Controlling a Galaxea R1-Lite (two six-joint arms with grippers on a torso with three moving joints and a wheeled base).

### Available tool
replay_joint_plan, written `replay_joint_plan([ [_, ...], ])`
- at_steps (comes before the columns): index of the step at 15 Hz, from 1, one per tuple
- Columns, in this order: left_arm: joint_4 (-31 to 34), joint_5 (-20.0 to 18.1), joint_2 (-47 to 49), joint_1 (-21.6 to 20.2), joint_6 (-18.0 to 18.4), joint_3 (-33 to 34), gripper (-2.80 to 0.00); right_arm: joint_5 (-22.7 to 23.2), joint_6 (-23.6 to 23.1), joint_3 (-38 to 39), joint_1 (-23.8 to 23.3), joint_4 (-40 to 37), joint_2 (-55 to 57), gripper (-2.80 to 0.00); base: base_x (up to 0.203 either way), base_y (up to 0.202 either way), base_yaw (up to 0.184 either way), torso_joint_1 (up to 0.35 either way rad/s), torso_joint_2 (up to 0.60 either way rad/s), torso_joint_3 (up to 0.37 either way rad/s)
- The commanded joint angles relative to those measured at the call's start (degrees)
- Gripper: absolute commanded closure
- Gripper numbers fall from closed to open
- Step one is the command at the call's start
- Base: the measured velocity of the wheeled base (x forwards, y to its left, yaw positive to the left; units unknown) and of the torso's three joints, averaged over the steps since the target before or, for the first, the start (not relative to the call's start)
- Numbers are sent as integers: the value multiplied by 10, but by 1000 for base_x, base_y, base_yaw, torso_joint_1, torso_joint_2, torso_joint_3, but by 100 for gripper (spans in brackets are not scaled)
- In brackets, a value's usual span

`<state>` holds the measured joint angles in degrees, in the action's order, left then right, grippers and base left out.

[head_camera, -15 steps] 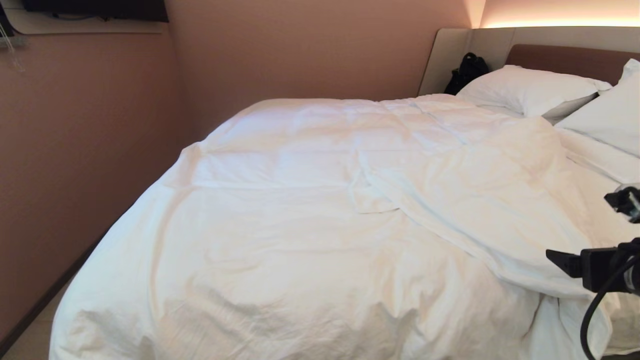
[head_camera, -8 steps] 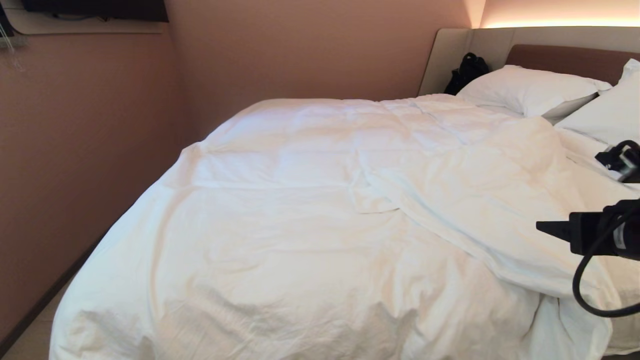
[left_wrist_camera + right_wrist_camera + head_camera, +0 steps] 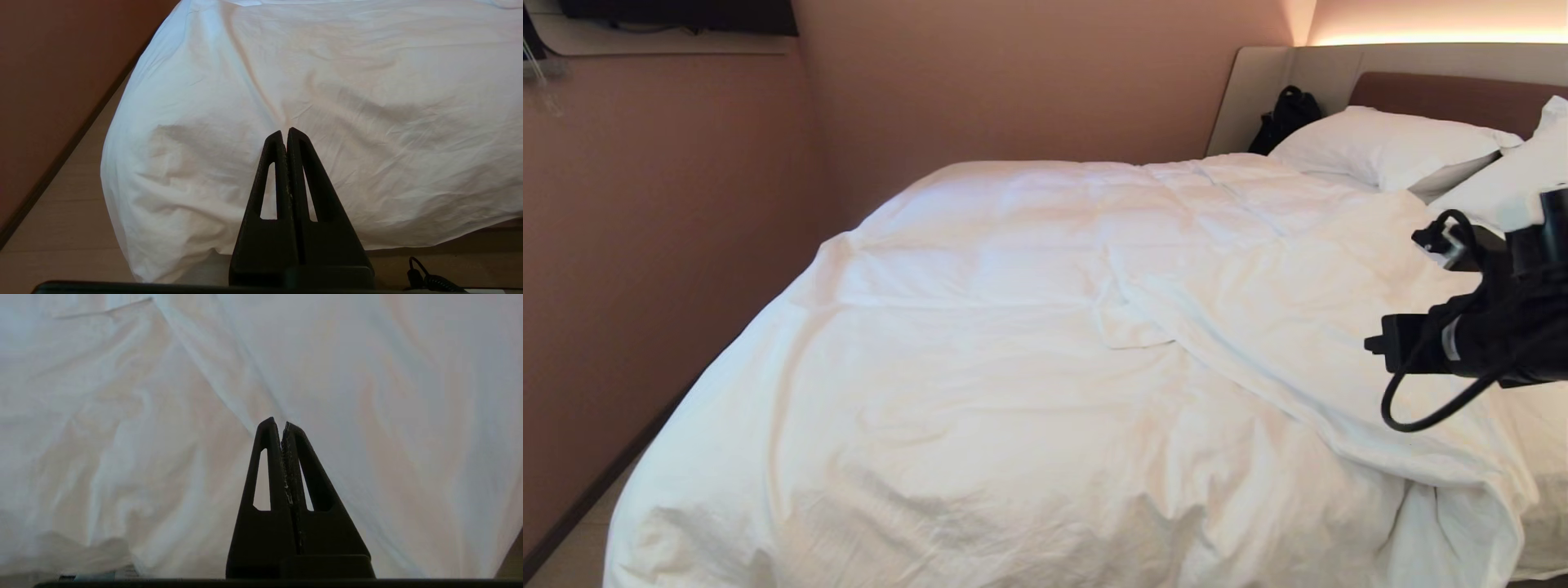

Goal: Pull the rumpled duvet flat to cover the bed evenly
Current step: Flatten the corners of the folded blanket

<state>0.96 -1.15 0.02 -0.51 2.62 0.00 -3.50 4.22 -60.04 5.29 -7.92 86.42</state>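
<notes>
the duvet [image 3: 1029, 343] lies over most of the bed [image 3: 1454, 94], smooth across the far side and the foot, where it hangs over the corner toward the floor. the part that is not flat is on the robot's right: a thick fold [image 3: 1307, 327] is doubled back on top of the cover, running from near the pillows [image 3: 1388, 147] down to the near right edge, where the cloth bunches in a heap. so the job looks largely undone where it matters, since that folded flap has to be drawn out toward the right side and the head before the cover sits even

the right tool [image 3: 1376, 343] hangs above the folded flap at the right of the head view, its fingers pressed together with no cloth between them, as the right wrist view shows. the left tool [image 3: 287, 132] is low at the foot corner of the bed, closed tight and empty, apart from the fabric. no grip on the duvet is made yet
</notes>
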Motion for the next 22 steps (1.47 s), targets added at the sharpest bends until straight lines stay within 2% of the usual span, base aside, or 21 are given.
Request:
replay_joint_plan([
  [1, 0, 0, 0, 0, 0, 0, 0, -25, 2, -40, 0, -1, 59, 0, 0, 0, 0, 0, 0, 0],
  [3, 0, 0, 0, 0, 0, 0, 0, -57, 2, -73, 13, -2, 91, 0, 0, 0, 0, 0, 0, 0],
  [7, 0, 0, 0, 0, 0, 0, 0, -155, -11, -172, 47, -4, 193, 0, 0, 0, 0, 0, 0, 0],
  [10, 0, 0, 0, 0, 0, 0, 0, -169, -19, -251, 53, -35, 263, 0, 0, 0, 0, 0, 0, 0],
  [12, 0, 0, 0, 0, 0, 0, 0, -173, -26, -276, 57, -50, 297, 0, 0, 0, 0, 0, 0, 0],
  [15, 0, 0, 0, 0, 0, 0, 0, -197, -64, -295, 71, -47, 320, 0, 0, 0, 0, 0, 0, 0],
  [16, 0, 0, 0, 0, 0, 0, 0, -198, -65, -298, 76, -47, 322, -280, 0, 0, 0, 0, 0, 0],
  [20, 0, 0, 0, 0, 0, 0, 0, -215, -74, -299, 99, -51, 322, -280, 0, 0, 0, 0, 0, 0],
  [22, 0, 0, 0, 0, 0, 0, 0, -249, -90, -296, 109, -51, 326, -280, 0, 0, 0, 0, 0, 0],
])
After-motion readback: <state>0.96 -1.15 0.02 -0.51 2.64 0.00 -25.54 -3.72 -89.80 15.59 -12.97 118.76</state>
